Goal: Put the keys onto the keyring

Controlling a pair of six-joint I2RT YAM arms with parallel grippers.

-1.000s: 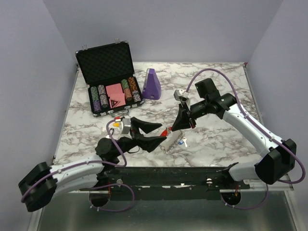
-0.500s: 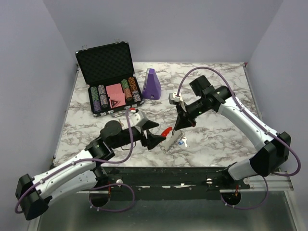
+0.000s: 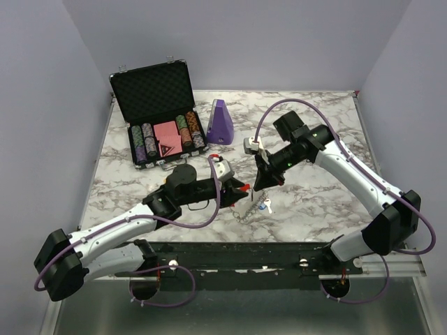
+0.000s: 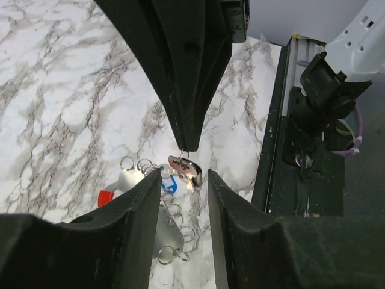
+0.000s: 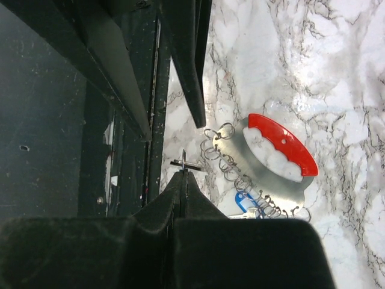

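As it stands open, the black case (image 3: 152, 89) holds poker chips (image 3: 145, 139).

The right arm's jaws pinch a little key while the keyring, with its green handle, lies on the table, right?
No: the handle is red, not green, as the right wrist view shows. The rest holds: the right jaws pinch a key, and the keyring lies on the table.

Key (image 4: 183, 171) over table (image 3: 314, 202) beside keyring (image 5: 283, 144), case (image 3: 154, 91) behind at left
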